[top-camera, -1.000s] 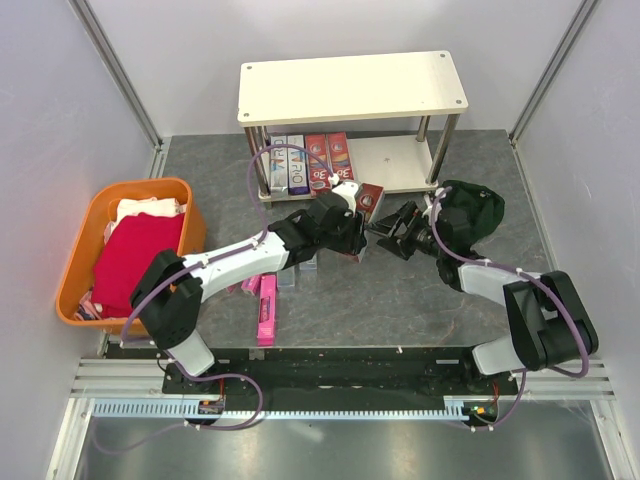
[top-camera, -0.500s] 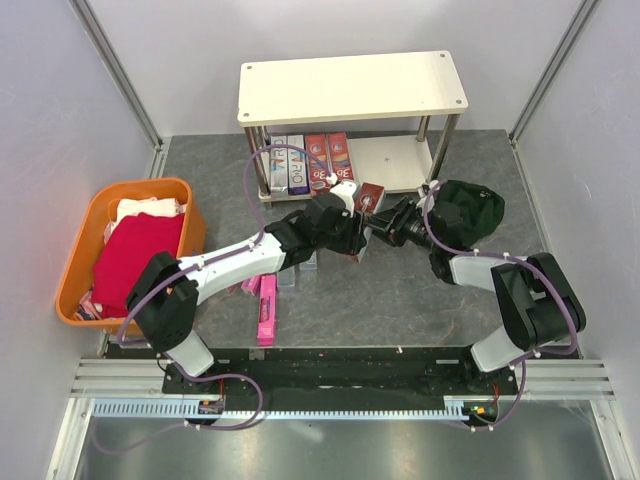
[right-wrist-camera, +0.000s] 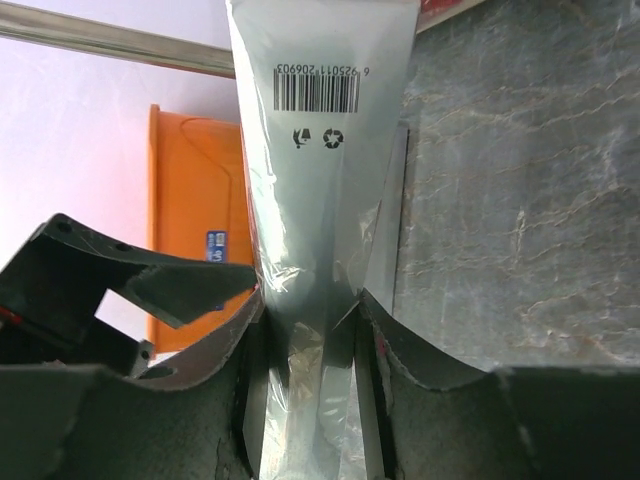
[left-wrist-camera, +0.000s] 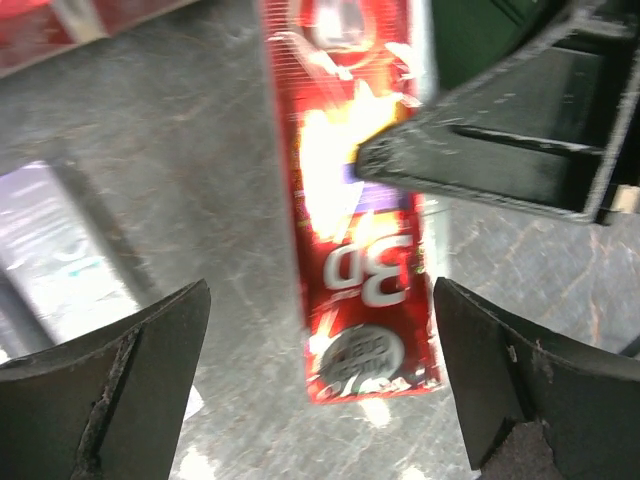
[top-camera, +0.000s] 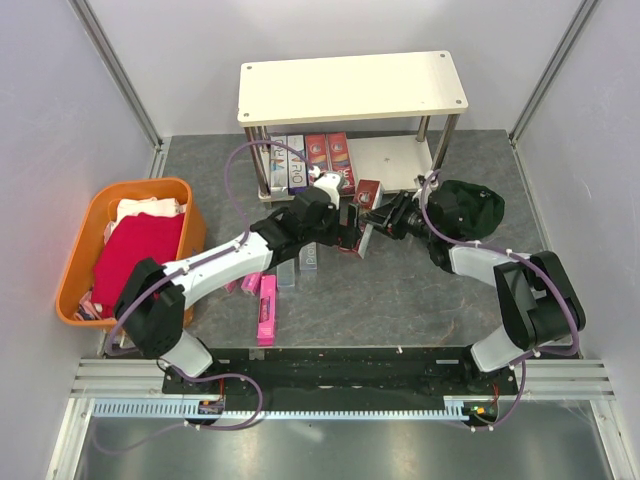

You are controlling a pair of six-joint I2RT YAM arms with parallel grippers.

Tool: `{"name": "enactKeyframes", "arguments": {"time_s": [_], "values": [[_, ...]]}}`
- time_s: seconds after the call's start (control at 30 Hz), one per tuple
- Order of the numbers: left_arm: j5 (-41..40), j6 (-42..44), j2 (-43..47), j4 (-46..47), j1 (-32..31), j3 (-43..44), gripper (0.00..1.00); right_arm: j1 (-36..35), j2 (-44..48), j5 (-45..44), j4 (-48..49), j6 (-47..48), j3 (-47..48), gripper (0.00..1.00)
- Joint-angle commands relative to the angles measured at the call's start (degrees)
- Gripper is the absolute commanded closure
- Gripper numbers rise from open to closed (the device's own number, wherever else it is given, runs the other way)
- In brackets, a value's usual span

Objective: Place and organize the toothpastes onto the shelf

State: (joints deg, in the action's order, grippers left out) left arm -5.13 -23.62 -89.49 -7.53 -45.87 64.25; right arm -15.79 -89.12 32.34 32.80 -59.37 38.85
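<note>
Right gripper [right-wrist-camera: 305, 310] is clamped on the red "3D" toothpaste box [left-wrist-camera: 365, 230], mid-frame in the top view, just below the shelf [top-camera: 352, 88] lower tier. Box long axis runs top-to-bottom in both wrist views, barcode end toward top of right wrist frame. Left gripper [left-wrist-camera: 320, 300] is spread wide either side of it, no contact. Left wrist view is blurred and the box's upper end is cut off.

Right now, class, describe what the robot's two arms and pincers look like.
Both the left arm and right arm have white links, bulky black joints and looping purple cables. The left pincer and right pincer have scuffed black wedge-shaped fingers.
</note>
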Motion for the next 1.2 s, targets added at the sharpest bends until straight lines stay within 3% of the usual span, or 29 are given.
{"name": "enactKeyframes", "arguments": {"time_s": [0.0, 0.43, 0.7, 1.17], "values": [[-0.50, 2.08, 3.80, 1.38, 2.27, -1.58, 0.00, -0.03, 1.32, -0.96, -4.48, 6.28, 4.83, 0.71], [4.77, 0.68, 12.59, 2.43, 13.95, -8.43, 0.00, 0.32, -6.58, -3.25, -24.00, 21.92, 22.91, 0.72], [5.91, 0.59, 14.79, 2.43, 15.28, -10.46, 0.00, 3.22, -13.80, -3.68, -30.24, 24.83, 36.36, 0.71], [9.08, -0.29, 13.29, 3.57, 15.46, -11.07, 0.00, 5.86, -22.58, -7.99, -34.21, 26.24, 50.18, 0.69]]}}
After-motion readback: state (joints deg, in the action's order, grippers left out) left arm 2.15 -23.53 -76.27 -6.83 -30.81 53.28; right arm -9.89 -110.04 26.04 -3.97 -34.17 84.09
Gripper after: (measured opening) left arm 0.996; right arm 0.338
